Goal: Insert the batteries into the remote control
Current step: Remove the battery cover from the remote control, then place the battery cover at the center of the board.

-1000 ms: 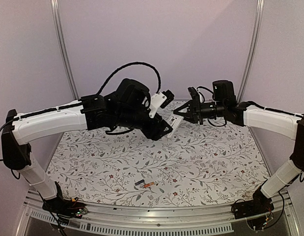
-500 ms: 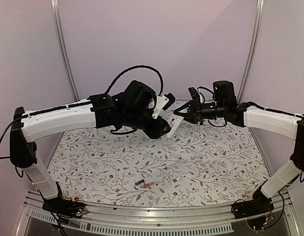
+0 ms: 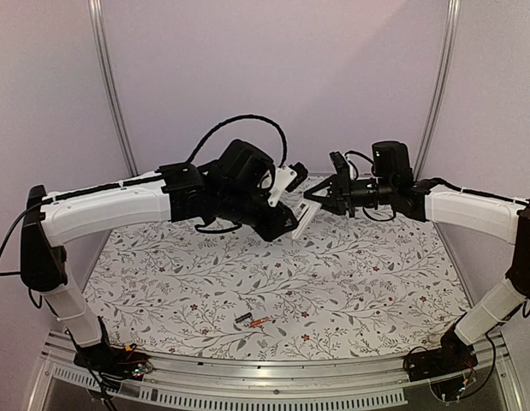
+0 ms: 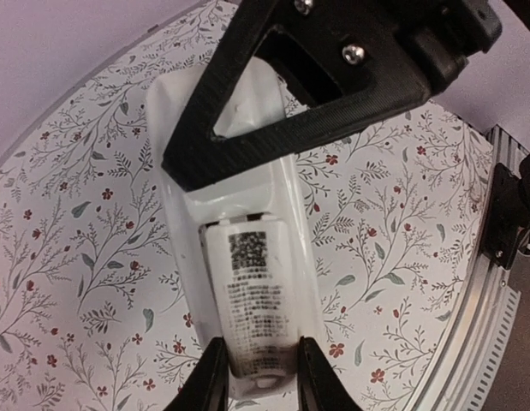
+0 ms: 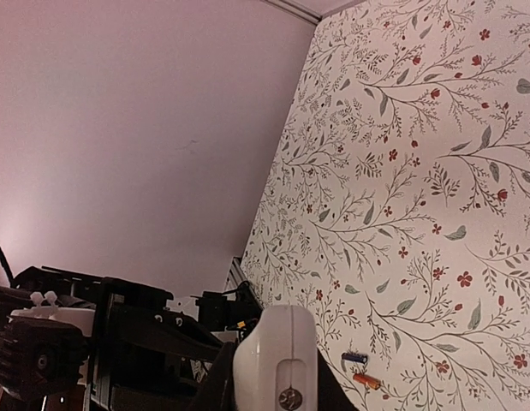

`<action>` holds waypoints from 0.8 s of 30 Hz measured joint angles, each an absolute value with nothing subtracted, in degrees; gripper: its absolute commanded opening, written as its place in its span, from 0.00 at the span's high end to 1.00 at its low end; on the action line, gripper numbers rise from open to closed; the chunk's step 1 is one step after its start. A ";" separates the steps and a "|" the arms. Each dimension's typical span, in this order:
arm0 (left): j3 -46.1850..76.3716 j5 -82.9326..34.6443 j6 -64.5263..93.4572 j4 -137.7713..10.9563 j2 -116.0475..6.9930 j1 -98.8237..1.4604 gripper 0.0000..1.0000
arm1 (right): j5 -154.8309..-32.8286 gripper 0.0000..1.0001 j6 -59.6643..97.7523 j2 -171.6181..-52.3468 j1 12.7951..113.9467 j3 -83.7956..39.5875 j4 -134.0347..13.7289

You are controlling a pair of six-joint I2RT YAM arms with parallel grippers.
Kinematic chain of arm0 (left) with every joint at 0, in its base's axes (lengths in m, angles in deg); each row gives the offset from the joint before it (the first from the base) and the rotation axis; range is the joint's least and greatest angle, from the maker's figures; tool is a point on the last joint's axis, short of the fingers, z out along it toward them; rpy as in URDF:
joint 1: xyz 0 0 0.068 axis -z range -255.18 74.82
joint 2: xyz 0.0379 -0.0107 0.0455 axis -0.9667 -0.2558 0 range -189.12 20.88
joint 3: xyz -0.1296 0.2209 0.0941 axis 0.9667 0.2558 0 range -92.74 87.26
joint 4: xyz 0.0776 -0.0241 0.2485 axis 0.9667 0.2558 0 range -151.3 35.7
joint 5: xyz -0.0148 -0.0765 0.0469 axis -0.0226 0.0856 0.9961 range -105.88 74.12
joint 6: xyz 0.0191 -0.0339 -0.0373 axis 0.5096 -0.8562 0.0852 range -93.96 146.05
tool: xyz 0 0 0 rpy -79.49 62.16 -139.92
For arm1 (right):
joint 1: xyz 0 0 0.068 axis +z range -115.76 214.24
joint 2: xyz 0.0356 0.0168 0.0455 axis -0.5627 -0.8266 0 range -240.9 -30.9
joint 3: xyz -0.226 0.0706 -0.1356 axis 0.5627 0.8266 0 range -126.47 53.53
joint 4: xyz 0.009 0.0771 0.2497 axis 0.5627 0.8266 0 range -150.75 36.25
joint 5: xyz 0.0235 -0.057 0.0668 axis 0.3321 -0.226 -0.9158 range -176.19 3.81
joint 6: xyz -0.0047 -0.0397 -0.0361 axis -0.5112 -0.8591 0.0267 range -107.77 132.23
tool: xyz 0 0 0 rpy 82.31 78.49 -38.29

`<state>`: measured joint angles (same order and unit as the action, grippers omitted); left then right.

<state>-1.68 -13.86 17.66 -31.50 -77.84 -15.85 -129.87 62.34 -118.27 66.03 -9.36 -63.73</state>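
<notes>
The white remote control [image 3: 304,216] hangs in mid-air between both arms, above the far middle of the table. Its back faces the left wrist camera, showing a panel with a printed label [image 4: 252,287]. My left gripper [image 4: 263,381] is closing its fingers on both sides of the remote's battery cover. My right gripper [image 3: 320,197] is shut on the opposite end, whose rounded tip [image 5: 277,351] sits between its jaws. Two batteries lie on the table near the front edge: a dark one [image 3: 242,318] and an orange one [image 3: 259,322], both also in the right wrist view, dark [image 5: 354,357] and orange [image 5: 366,381].
A floral cloth [image 3: 350,274] covers the table. A metal rail [image 3: 273,377] runs along the near edge by the arm bases. Plain purple walls and two upright poles [image 3: 110,86] close off the back.
My left arm has shifted right toward the remote, and its jaws have narrowed onto the remote's battery cover. The right arm and the batteries have not moved.
</notes>
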 measured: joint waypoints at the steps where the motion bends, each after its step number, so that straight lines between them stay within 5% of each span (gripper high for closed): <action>1: -1.68 -13.86 17.53 -31.52 -77.84 -15.92 0.80 | -129.65 1.00 62.31 -118.27 65.99 -9.34 -63.75; 24: 17.42 -13.45 8.09 -32.99 -76.81 -28.07 0.83 | -132.54 1.00 57.00 -117.33 58.98 -3.92 -59.86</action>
